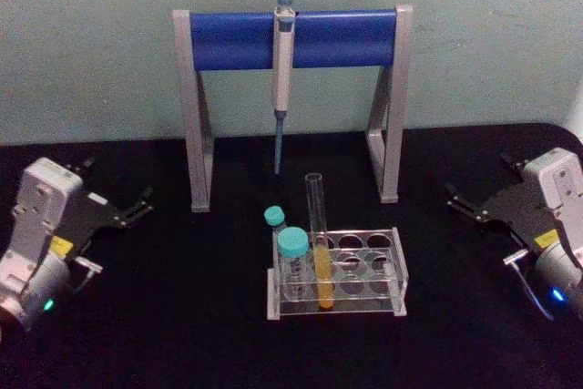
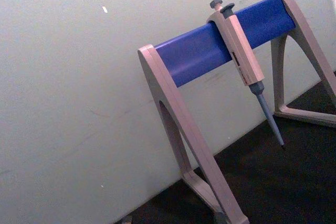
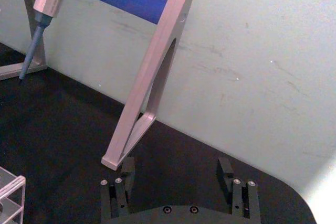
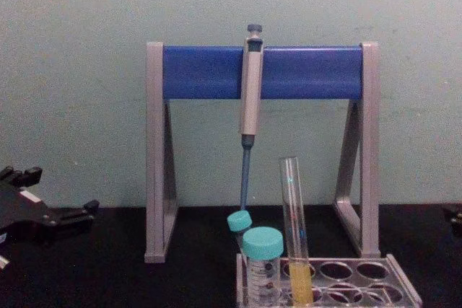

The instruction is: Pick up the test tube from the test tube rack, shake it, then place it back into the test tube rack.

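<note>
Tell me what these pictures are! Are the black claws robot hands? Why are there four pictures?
Yes, those claws are a robot's two hands, called grippers. The left gripper and the right gripper are both open and empty, one at each side of the black table. The four pictures come from four cameras: one on the robot's head looking down, one on its chest looking across the table, and one on each wrist. In the middle sits a clear test tube rack. A tall test tube stands in it, with yellow liquid at the bottom. Two shorter teal-capped tubes stand in the rack beside it. Behind them, a pipette hangs from a grey-and-blue stand. Nothing is being held right now.
</note>
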### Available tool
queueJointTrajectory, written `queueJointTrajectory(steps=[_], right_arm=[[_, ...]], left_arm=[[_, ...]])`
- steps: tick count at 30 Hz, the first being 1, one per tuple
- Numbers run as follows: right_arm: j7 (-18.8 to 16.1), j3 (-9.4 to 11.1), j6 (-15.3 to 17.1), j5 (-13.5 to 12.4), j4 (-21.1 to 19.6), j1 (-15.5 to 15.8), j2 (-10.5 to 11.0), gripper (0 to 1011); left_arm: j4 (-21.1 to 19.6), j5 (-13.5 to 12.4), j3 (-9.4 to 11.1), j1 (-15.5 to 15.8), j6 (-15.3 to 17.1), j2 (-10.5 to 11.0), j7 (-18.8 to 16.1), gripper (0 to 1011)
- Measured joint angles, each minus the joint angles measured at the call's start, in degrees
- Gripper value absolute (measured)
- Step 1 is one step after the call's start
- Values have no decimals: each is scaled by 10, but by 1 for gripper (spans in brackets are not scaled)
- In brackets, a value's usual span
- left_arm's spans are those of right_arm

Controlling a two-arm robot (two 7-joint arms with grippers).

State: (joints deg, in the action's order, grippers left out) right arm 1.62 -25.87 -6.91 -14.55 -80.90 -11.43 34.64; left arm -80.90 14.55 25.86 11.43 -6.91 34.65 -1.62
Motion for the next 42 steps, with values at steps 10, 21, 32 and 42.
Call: queueJointTrajectory(steps=[10, 21, 32, 42], right_arm=[[0, 0, 0, 0, 0, 0, 0, 1000], [0, 0, 0, 0, 0, 0, 0, 1000], [-13, 20, 0, -6, -26, 21, -2, 1000], [-46, 49, 28, -54, -104, 64, 1, 1000]], left_arm=[[0, 0, 0, 0, 0, 0, 0, 1001], [0, 0, 0, 0, 0, 0, 0, 1001], [0, 0, 0, 0, 0, 0, 0, 1001], [0, 0, 0, 0, 0, 0, 0, 1001]])
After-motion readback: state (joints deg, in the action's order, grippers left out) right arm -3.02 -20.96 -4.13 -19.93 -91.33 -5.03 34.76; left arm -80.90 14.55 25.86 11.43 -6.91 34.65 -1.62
